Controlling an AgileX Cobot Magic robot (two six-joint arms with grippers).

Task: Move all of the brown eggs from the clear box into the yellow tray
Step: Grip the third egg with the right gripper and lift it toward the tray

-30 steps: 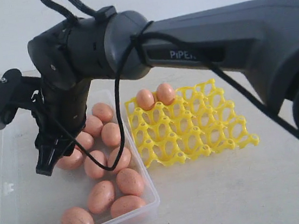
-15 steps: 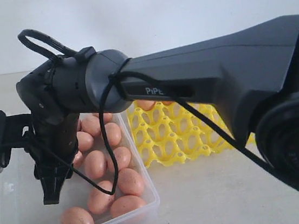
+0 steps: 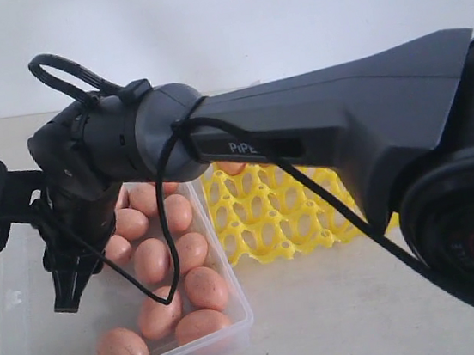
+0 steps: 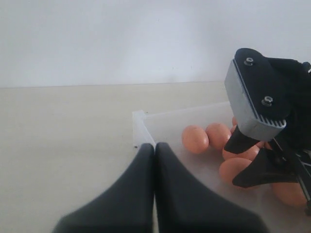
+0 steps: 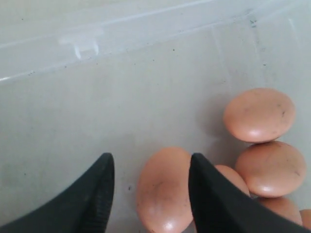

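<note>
Several brown eggs (image 3: 152,259) lie in the clear box (image 3: 237,316) on the left. The yellow tray (image 3: 293,214) sits to its right, its far cups hidden behind the arm; one egg (image 3: 234,167) peeks out there. My right gripper (image 3: 68,292) reaches across into the box and points down. In the right wrist view it (image 5: 150,165) is open astride one egg (image 5: 163,191). Neither finger touches that egg yet; both are still above it. My left gripper (image 4: 154,148) is shut on nothing, by the box's corner (image 4: 141,126).
More eggs (image 5: 259,114) crowd close beside the straddled one. The box's clasp tab (image 5: 82,43) shows on the wall ahead of the right gripper. The right arm's dark body (image 3: 344,130) and its cable span the scene above tray and box.
The right arm has swung across and down into the box, hiding the tray's eggs. In the last half second its fingertips shifted slightly left.
</note>
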